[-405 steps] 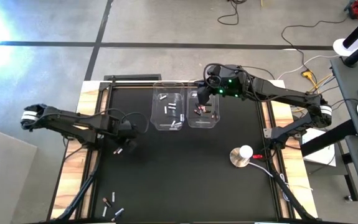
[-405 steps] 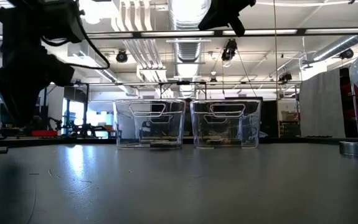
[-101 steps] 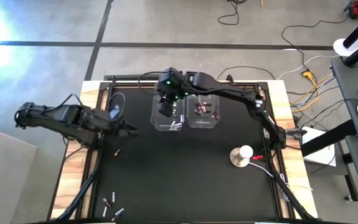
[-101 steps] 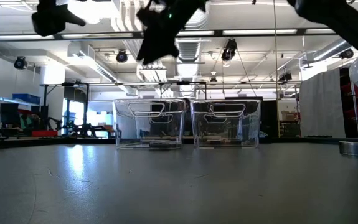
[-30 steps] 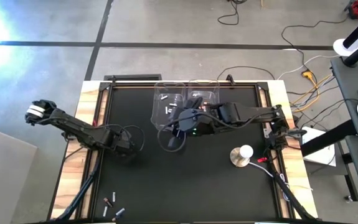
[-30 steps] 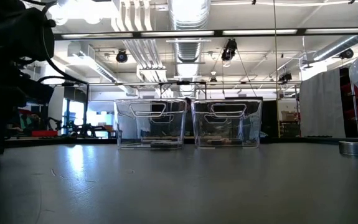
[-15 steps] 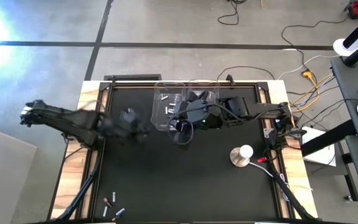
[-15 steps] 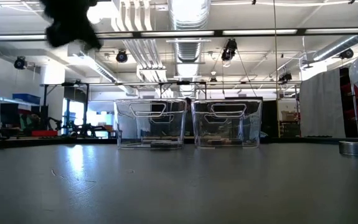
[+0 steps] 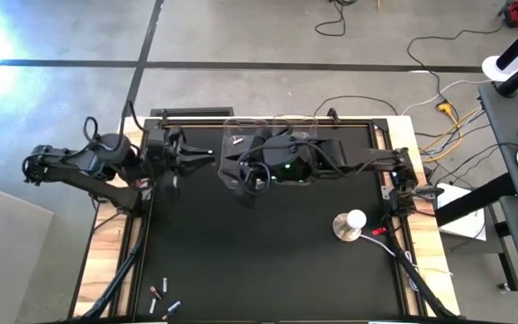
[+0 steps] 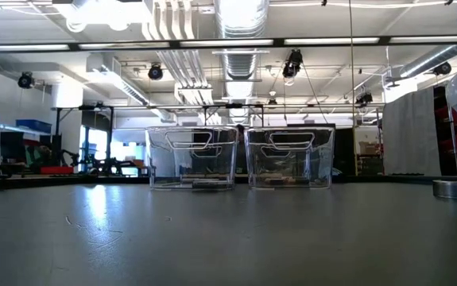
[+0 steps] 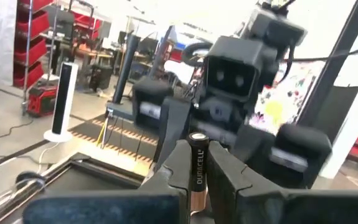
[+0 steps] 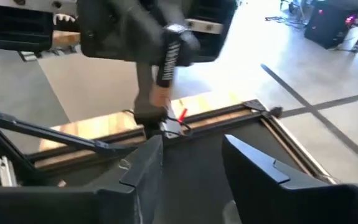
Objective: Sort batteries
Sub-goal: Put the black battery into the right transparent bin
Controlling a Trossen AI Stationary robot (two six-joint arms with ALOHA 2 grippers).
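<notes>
A: What has the left tool (image 11: 191,180) got?

B: It is clamped on a dark Duracell battery with a copper end (image 11: 195,177), held upright between the fingers. In the high view the left tool (image 9: 206,155) sits upper left of centre, pointing at the right tool (image 9: 243,174), just apart from it. The right wrist view shows the same battery (image 12: 169,55) held out ahead of it.

A: And the right tool (image 12: 191,163)?

B: Its fingers stand partly apart with nothing between them, facing the offered battery. I judge this to be a handover being set up.

A: How far along is the sorting?

B: Partway. The two clear bins (image 10: 240,156) at the upper middle of the tabletop (image 9: 268,261) each show a few cells in the low view; the arms hide them from above. A few loose batteries (image 9: 160,300) lie at the lower left of the tabletop, not yet sorted.

A: What has changed?

B: Half a second ago the left arm was lower and blurred in motion; now it has swung up toward the bins. Some seconds ago the right tool was over the right-hand bin; it has since moved toward the left tool.
</notes>
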